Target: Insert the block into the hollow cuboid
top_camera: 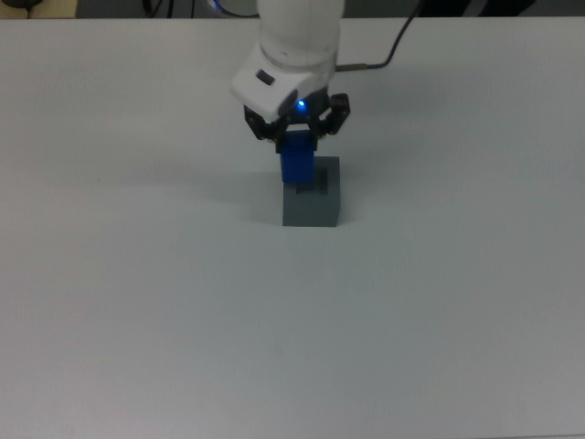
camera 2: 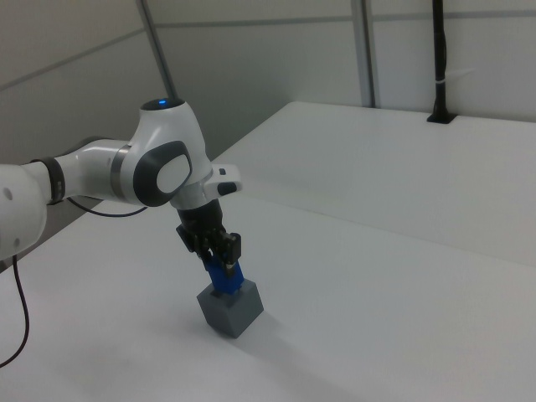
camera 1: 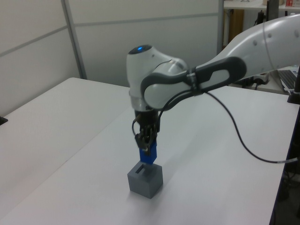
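No writing, brand mark or label can be read on anything in the three views. One robot arm (camera 1: 225, 70), white with dark grey joint covers, is seen reaching down over a plain white table (top_camera: 137, 320). One gripper (top_camera: 297, 137) is carried at its end, and its two black fingers are closed on the sides of one small bright blue block (top_camera: 297, 165), which is held upright. A small blue light is lit on the arm's head, at the upper centre of the top view. One hollow cuboid (top_camera: 313, 206), a matte grey box with a square recess in its top, is set on the table just above the centre of the top view and at the lower centre of the left view and of the right view. The block is held over the box, a little to the side of the recess; its lower end is a little above the box's top, and it has not entered the recess. What the recess holds is hidden by the block. One black cable (camera 1: 234, 136) is seen hanging from the arm. A second white table (camera 1: 42, 122) is seen at the left view's left
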Robot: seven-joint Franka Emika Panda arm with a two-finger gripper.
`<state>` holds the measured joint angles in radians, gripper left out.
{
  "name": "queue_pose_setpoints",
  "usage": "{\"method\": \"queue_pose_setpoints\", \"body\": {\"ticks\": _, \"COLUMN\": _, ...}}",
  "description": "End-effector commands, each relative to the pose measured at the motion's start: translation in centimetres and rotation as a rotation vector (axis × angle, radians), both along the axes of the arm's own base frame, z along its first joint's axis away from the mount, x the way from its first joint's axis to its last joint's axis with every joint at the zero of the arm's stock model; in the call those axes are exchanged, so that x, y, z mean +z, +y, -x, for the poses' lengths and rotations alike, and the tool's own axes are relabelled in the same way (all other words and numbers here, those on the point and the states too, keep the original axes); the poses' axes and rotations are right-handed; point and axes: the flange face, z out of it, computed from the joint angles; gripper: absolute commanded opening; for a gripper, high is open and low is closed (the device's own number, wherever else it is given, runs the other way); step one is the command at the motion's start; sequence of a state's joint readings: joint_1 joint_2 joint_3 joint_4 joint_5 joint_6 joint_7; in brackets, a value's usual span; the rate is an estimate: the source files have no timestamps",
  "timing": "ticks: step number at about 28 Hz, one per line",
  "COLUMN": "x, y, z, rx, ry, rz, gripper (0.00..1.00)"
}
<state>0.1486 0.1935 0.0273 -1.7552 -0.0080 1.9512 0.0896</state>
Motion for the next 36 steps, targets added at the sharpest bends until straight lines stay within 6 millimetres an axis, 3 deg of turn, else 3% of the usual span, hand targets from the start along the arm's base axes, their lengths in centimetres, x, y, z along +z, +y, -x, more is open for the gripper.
{"method": "queue_pose_setpoints", "body": {"ticks": 1, "x": -0.5, "y": 1.1, "z": -1.0, "rx": -0.051, "ry": 0.018, "rz": -0.007, "gripper": 0.25}}
{"method": "queue_pose_setpoints", "body": {"ticks": 16, "x": -1.8, "y": 2.5, "z": -1.0, "rx": -0.227, "ry": -0.006, "rz": -0.008, "gripper": 0.25}}
{"method": "queue_pose_setpoints", "body": {"ticks": 23, "x": -2.9, "y": 3.7, "z": -1.0, "rx": -0.212, "ry": 0.001, "rz": -0.001, "gripper": 0.25}}
{"method": "queue_pose_setpoints", "body": {"ticks": 36, "x": -3.5, "y": 3.6, "z": -0.6, "rx": -0.194, "ry": 0.018, "rz": 0.020, "gripper": 0.25}}
